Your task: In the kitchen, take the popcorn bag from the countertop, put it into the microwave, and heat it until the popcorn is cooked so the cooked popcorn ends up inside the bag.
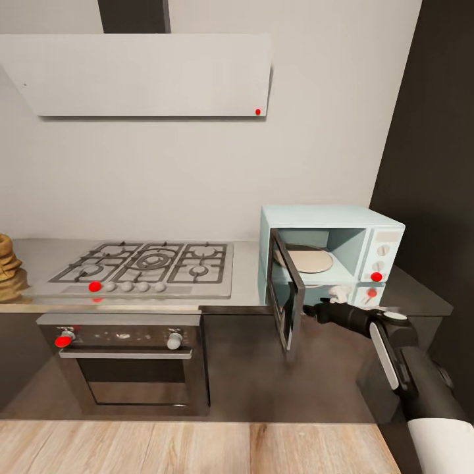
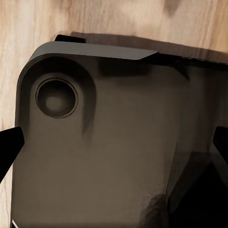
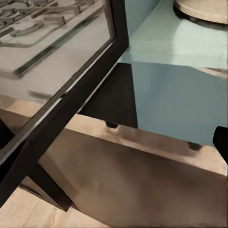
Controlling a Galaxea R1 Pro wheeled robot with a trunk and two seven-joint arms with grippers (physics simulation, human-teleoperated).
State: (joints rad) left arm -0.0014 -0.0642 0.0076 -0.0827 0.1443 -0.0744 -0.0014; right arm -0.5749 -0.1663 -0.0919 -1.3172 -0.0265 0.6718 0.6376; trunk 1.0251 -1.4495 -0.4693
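Note:
The pale blue microwave (image 1: 329, 217) stands on the grey countertop (image 1: 250, 266) at the right, its dark glass door (image 1: 288, 296) swung open toward me. Inside lies a tan turntable plate (image 1: 309, 259). My right gripper (image 1: 311, 308) hovers just in front of the door's lower edge, open and holding nothing. In the right wrist view the glass door (image 3: 61, 71), the blue cavity floor (image 3: 175, 42) and the plate (image 3: 204, 9) show close up. The tan popcorn bag (image 1: 8, 266) sits on the countertop at the far left, cut by the frame edge. My left gripper (image 2: 114, 147) hangs open over the robot's dark base.
A gas hob (image 1: 148, 263) lies between the bag and the microwave, with a black-and-steel oven (image 1: 131, 362) under it and a white hood (image 1: 138, 76) above. A tall dark cabinet (image 1: 434, 131) flanks the microwave's right. Wood plank floor (image 1: 197, 447) runs along the cabinet fronts.

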